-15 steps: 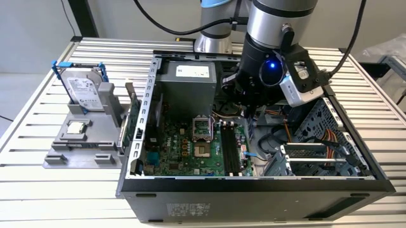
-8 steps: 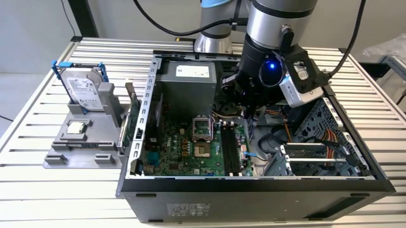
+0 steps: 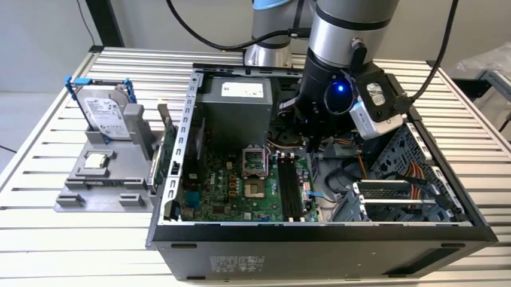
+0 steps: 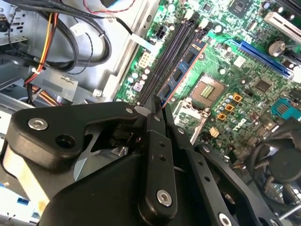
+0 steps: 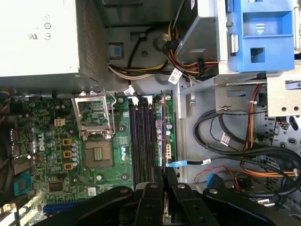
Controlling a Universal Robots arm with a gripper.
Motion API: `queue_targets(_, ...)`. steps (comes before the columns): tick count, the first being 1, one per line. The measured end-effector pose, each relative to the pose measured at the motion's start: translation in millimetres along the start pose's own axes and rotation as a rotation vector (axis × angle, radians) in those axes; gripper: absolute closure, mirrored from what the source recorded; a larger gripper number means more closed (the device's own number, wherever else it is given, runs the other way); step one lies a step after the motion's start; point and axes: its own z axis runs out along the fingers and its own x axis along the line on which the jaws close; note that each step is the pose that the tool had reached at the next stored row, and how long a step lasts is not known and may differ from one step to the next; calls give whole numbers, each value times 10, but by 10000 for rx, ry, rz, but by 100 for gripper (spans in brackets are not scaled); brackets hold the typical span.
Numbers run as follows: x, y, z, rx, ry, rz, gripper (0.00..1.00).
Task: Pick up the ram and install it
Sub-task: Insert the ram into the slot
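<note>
We are seeing the claw (image 3: 313,143) reaching down into the open computer case (image 3: 319,234), which is sitting on the slatted worktop (image 3: 64,239). In the second wrist view its fingers (image 4: 155,141) are pressing together on the ram (image 4: 184,69), so the claw is gripping it. The ram is standing on its long edge and running along the dark memory slots (image 4: 167,59) of the green motherboard (image 4: 244,70), beside the processor socket (image 4: 207,89); we are not able to tell whether it is seated in a slot. Near the worktop's edge on the exterior view's left, a grey holder (image 3: 80,191) is carrying the hard drive (image 3: 104,113) and the processor chip (image 3: 97,160)
</note>
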Motion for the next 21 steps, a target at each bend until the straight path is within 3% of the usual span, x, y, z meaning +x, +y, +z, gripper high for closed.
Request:
queue_targets(6,5,-2,85,2,0,0,100)
queue_targets(16,6,-3,88,10,-1,0,100)
queue_targets(21,9,-4,132,12,-1,-1,100)
